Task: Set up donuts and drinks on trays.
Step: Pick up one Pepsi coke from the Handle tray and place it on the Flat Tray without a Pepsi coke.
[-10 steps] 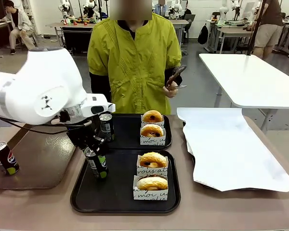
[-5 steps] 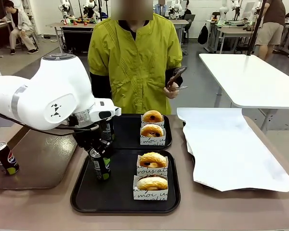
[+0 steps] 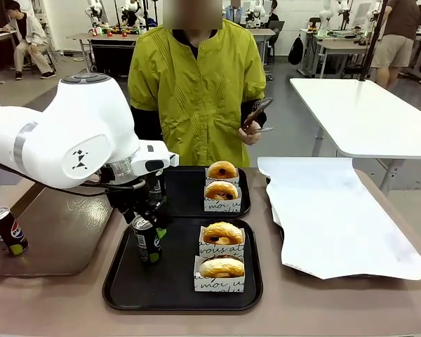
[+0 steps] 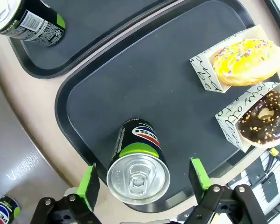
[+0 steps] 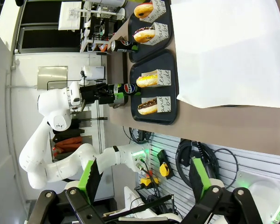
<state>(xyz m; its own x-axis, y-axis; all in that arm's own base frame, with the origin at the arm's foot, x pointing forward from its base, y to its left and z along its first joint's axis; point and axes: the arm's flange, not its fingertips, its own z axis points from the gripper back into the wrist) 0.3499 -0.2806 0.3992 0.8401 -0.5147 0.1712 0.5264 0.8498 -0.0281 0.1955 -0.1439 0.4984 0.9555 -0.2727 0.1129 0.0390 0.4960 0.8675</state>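
The left gripper [image 3: 149, 219] hangs over the near black tray [image 3: 175, 295], its green-padded fingers [image 4: 89, 183] spread wide on either side of a Pepsi can [image 3: 146, 240] and clear of it, so the claw is released. The can stands upright on the left part of that tray, silver top up. To the can's right on the same tray sit two white script-printed boxes, one with a yellow-iced donut [image 3: 222, 233] and, nearer the robot, one with a chocolate-iced donut [image 3: 222, 267]; open tray floor lies between them and the can.

The far black tray [image 3: 189, 209] lies just behind, its rim close to the near tray's. It carries two more boxed donuts [image 3: 222, 180] on its right side and a second can [image 4: 30, 19] on its left, which the left arm's wrist largely hides from the front. A third can [image 3: 6, 229] stands well to the left on a glossy brown tray [image 3: 56, 242].

To the right, a large sheet of white paper [image 3: 337, 214] covers another tray. Across the table stands a person in a yellow-green top, one hand [image 3: 250, 130] holding tongs.

The right gripper [image 5: 143, 186] is held off the table's edge with its fingers wide apart and nothing between them.
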